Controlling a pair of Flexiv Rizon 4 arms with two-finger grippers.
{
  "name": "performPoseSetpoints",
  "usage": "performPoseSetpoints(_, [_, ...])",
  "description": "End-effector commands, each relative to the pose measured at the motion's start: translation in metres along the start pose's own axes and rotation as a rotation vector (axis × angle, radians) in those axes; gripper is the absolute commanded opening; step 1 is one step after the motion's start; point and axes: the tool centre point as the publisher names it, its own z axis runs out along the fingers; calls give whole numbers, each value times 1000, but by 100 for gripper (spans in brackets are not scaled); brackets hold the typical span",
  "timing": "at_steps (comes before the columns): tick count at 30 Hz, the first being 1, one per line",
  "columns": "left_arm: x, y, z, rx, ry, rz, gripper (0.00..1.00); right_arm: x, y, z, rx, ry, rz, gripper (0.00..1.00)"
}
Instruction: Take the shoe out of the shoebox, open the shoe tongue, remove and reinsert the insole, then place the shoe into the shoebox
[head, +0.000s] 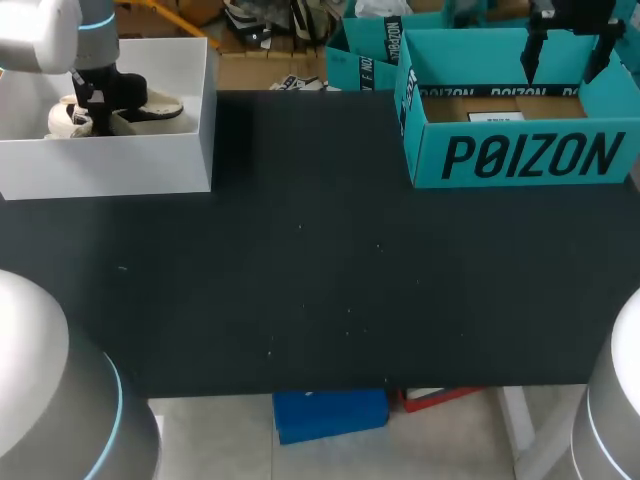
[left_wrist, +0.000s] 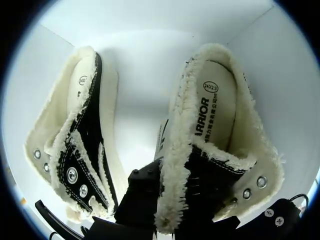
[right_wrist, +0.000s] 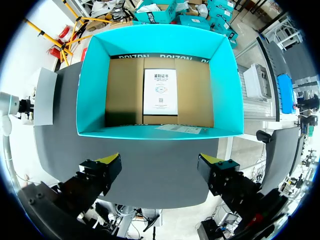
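In one white box (head: 110, 170), two shoes (left_wrist: 215, 130), one teal shoebox (head: 520, 155) well apart

Black matte counter (head: 320, 290), its top flecked with a few pale specks. Teal box (head: 520, 155), open at the top, stands at the far right of the counter with large dark lettering on its near wall. A black band (right_wrist: 160, 57) runs along the inside of the far wall. Brown cardboard floor (right_wrist: 125, 90) inside. One white sheet (right_wrist: 160, 91), printed, lies flat on the middle of that floor.
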Motion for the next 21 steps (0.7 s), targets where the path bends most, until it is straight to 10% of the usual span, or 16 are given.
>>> performPoseSetpoints(1, [2,1,-5,4,-2,7,0,0,0,0,0,0,0,100])
performPoseSetpoints(21, [-9,-7,-75,7,-84,36,0,0,0,0,0,0,0,100])
